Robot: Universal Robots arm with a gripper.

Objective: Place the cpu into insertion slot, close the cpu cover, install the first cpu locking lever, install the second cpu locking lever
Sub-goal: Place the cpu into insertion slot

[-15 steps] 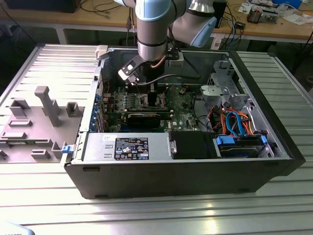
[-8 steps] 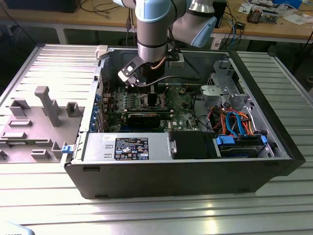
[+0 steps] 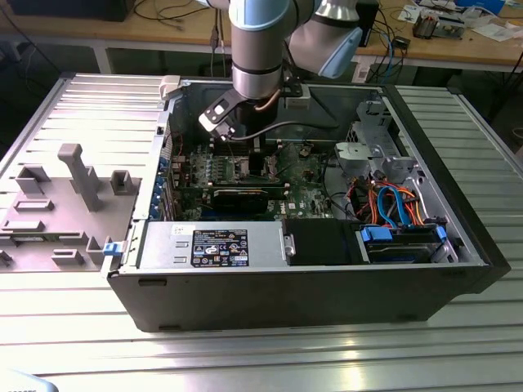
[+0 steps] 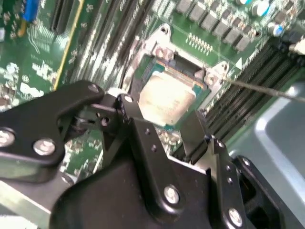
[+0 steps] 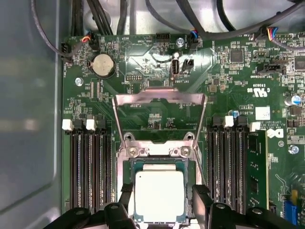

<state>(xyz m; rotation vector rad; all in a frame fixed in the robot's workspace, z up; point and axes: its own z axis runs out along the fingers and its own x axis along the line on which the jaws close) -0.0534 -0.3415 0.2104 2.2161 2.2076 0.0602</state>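
The cpu [image 5: 159, 194] [image 4: 167, 98], a small square chip with a dull silver top, lies flat in the insertion slot [image 5: 134, 168] on the green motherboard [image 5: 143, 67]. The cpu cover [image 5: 159, 98], a thin silver frame, stands swung up, away from the slot. A thin wire locking lever [image 5: 199, 167] [image 4: 267, 89] runs along one side of the slot. My gripper [image 5: 163, 191] [image 4: 164, 114] [image 3: 245, 143] is open just above the chip. One black finger sits outside each side of the chip, with a small gap.
Black memory slots [image 5: 90, 167] flank the socket, and one memory stick [image 5: 257, 167] is fitted. Cables [image 5: 95, 19] cross the case beyond the board. In the exterior view a power supply [image 3: 212, 245], a drive bay [image 3: 400, 241] and a black expansion card [image 3: 245, 196] crowd the case.
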